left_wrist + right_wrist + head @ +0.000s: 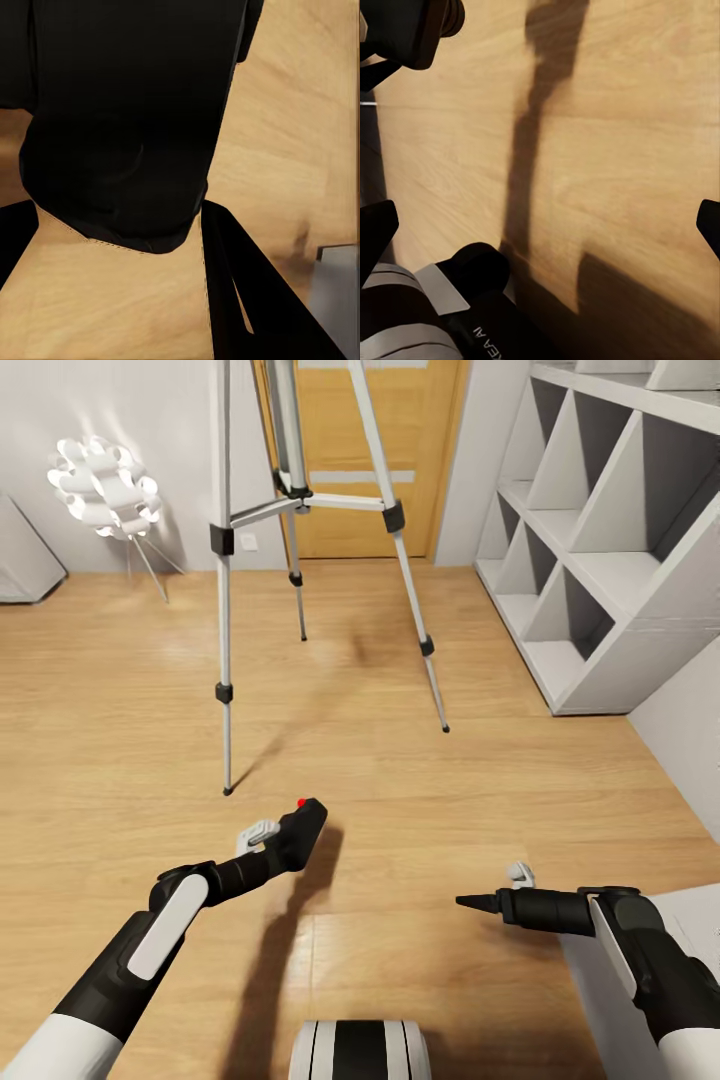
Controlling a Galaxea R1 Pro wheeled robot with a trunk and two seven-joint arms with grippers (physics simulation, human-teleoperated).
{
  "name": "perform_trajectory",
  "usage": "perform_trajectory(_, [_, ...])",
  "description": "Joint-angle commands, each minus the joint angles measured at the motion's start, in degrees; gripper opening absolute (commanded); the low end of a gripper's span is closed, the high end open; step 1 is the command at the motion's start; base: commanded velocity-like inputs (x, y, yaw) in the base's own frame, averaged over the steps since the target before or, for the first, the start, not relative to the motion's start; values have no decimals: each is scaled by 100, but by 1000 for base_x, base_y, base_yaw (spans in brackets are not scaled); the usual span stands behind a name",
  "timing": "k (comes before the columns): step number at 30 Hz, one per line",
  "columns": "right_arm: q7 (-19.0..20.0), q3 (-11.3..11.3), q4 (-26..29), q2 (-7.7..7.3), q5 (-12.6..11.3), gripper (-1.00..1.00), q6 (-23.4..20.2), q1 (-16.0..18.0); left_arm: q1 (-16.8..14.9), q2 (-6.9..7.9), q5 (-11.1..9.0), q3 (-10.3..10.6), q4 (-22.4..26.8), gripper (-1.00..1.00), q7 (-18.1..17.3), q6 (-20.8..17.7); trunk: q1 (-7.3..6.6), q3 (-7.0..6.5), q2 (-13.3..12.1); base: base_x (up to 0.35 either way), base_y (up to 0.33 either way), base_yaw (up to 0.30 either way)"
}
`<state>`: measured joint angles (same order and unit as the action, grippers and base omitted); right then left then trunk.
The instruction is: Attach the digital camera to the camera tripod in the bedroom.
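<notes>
A: The digital camera (305, 822) sits in our left gripper (296, 838), pinched between the fingers and held above the wood floor (400, 800). In the left wrist view its black body (127, 120) lies between the two fingers (247, 300).

B: Where does the camera tripod (292, 500) lie from that gripper?

A: Ahead and upward. Its nearest foot touches the floor just beyond the camera, slightly to our left. The legs rise out of the head view, so we cannot see the mounting head.

B: Which arm is nearer?

A: The left, and it already carries the camera. The held camera's long axis runs across the forearm, pointing forward and up toward the legs.

B: And the right gripper (470, 901)?

A: Its fingers appear pressed to a point in the head view, holding nothing, but the right wrist view shows dark tips far apart, so we cannot tell. We judge the coming move to be a lift and forward reach.
</notes>
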<state>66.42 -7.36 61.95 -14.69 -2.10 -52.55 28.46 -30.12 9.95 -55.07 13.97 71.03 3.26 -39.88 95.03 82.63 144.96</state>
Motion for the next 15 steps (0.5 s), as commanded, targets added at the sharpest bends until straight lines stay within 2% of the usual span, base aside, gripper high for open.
perform_trajectory(1, [3, -3, 1, 0, -19, 100, -49, 2, -3, 5, -38, 10, 8, -100, 42, -10, -3, -19, 0, 0, 0, 0])
perform_trajectory(15, [2, -7, 1, 1, -23, 100, -54, 2, -3, -18, -37, 17, 25, -100, 41, 0, -39, -329, -19, 0, 0, 0])
